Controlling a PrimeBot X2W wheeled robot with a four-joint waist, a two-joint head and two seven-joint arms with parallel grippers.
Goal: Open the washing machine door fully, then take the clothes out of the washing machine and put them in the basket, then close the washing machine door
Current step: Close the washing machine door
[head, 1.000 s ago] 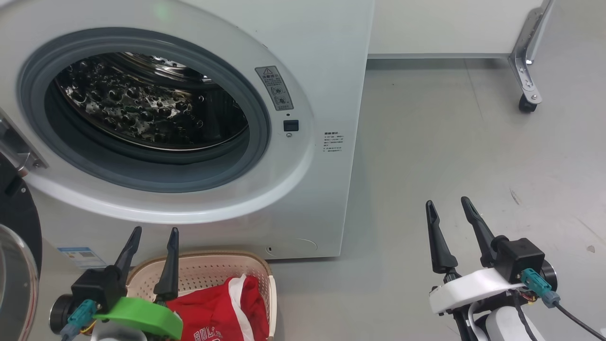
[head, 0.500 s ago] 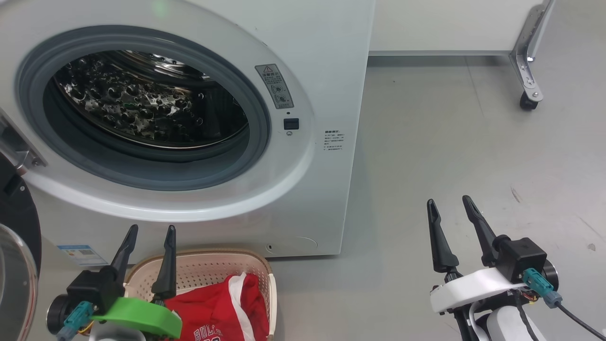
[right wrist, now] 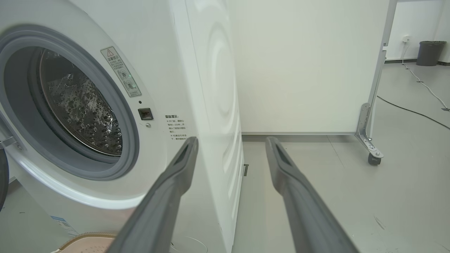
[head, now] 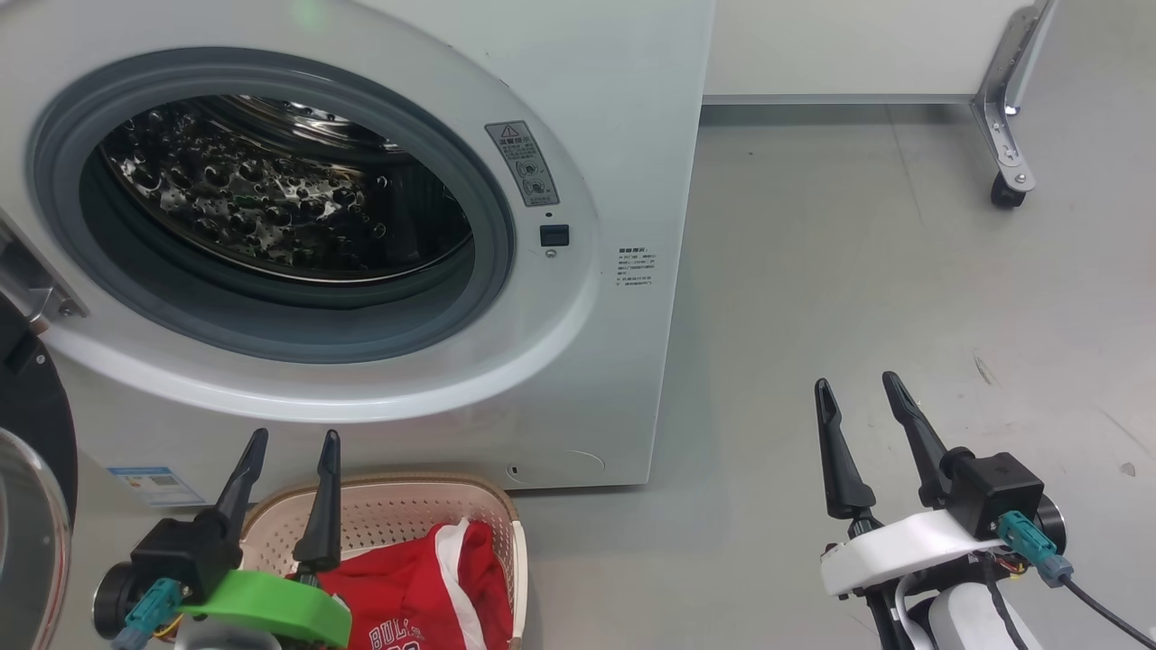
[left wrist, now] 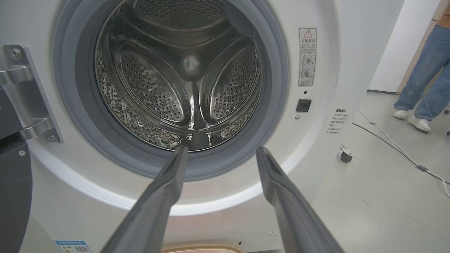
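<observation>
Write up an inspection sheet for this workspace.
Surface: grey floor, a few scuffs.
Job's things: door open, left of the washer; drum without clothes; red jersey in the basket before the washer.
Clutter: nothing seen.
Grippers: left gripper open, over the basket; right gripper open, over the floor; both hold nothing.
Cables: white cable and dark cable on the floor.
Surroundings: white panel on castors; a person's legs; bin.

Entry 1, left claw (head: pixel 295 435): two long tapered dark fingers, black housing (head: pixel 176 551), bright green collar (head: pixel 271 607), teal connector (head: pixel 149 607).
Entry 2, right claw (head: pixel 856 381): same dark fingers, black camera block (head: pixel 993 492), white collar (head: pixel 894 546), second teal connector (head: pixel 1025 534), thin black cable (head: pixel 1102 616), pale forearm (head: pixel 966 623).
</observation>
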